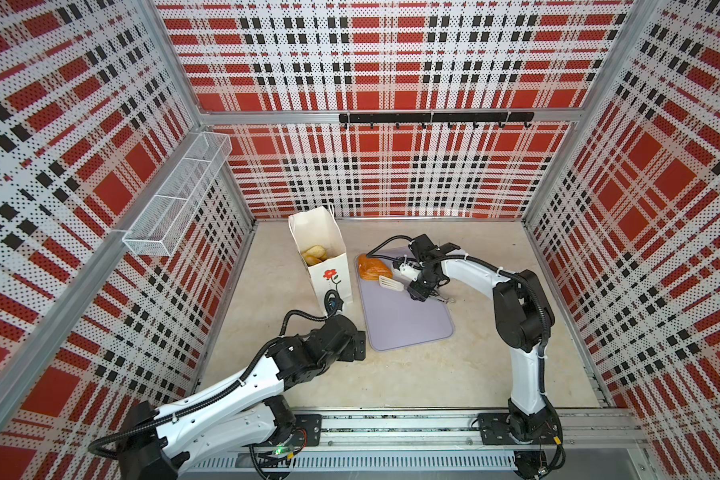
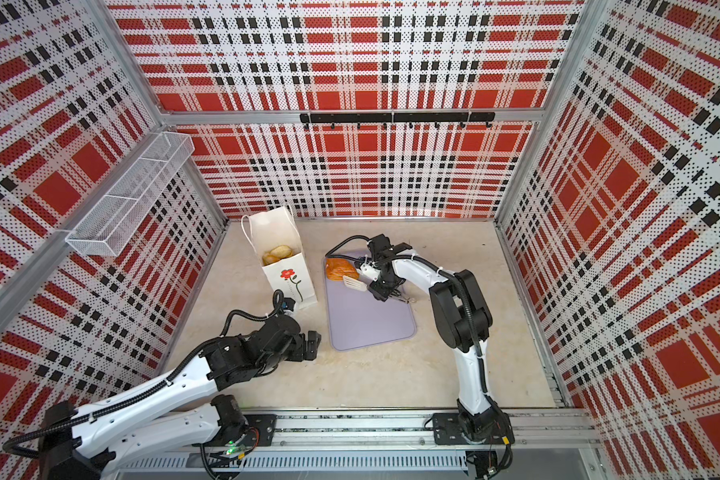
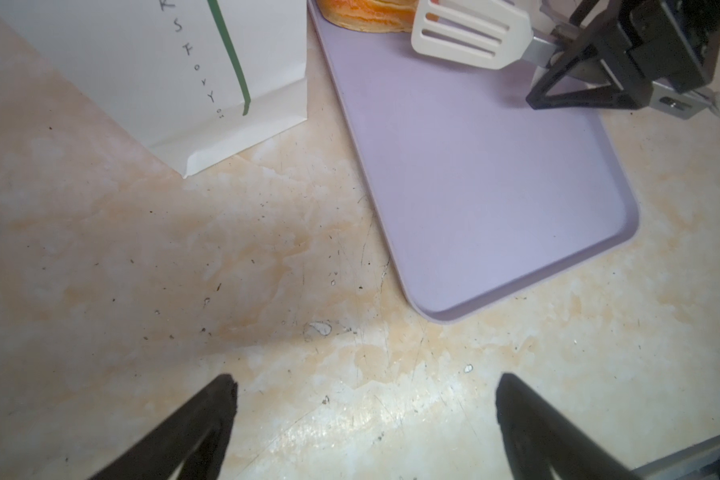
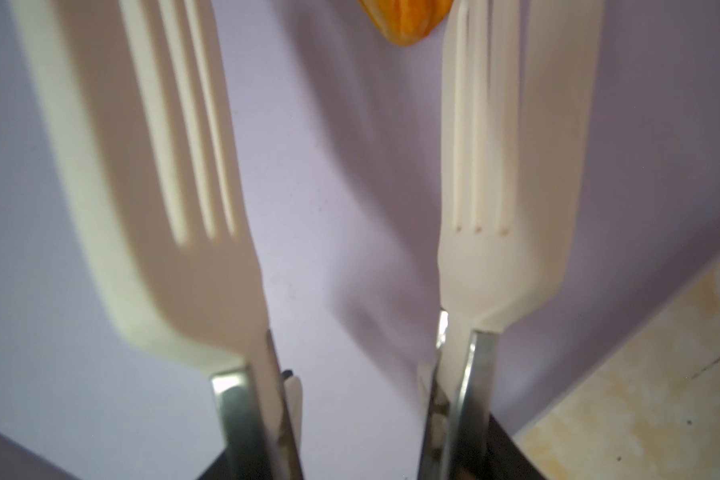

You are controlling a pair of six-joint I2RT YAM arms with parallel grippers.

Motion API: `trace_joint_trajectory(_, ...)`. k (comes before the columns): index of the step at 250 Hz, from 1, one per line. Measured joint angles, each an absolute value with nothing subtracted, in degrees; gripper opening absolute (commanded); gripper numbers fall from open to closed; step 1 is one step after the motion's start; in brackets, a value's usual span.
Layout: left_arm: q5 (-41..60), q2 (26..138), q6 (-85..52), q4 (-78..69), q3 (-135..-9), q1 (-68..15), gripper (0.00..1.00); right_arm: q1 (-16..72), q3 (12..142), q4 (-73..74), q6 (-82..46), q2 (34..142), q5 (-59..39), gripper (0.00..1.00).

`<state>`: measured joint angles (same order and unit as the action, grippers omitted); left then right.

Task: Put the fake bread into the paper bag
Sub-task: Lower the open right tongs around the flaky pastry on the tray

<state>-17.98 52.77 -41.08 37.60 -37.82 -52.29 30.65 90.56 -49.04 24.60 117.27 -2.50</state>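
Note:
A golden-orange piece of fake bread (image 1: 374, 267) (image 2: 341, 269) lies at the far end of the lilac tray (image 1: 408, 324). More fake bread (image 1: 314, 254) shows inside the upright white paper bag (image 1: 329, 270) (image 2: 292, 278) with the red flower, left of the tray. My right gripper (image 1: 422, 291) (image 4: 358, 449) is shut on cream-headed steel tongs (image 1: 389, 284) (image 4: 516, 166). The tong heads stand apart over the tray with nothing between them, and the bread (image 4: 408, 20) is just beyond their tips. My left gripper (image 1: 360, 345) (image 3: 362, 382) is open and empty, well above the table in front of the bag (image 3: 142, 62).
A white wire basket (image 1: 175, 195) hangs on the left wall and a black hook rail (image 1: 433, 118) runs along the back wall. The tray's near corner (image 3: 441, 311) lies just ahead of my left gripper. Metal frame walls close in the beige table.

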Motion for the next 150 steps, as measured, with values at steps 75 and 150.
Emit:
trace_joint_trajectory(75,-18.00,51.79,-41.39,37.28,-36.93,-52.62,0.99,33.91,87.20,-49.32,20.36,112.75,3.38,0.56)
trace_joint_trajectory(150,-18.00,51.70,-41.71,37.26,-36.88,-52.82,0.99,33.65,87.22,-45.10,19.49,112.66,8.25,0.59)
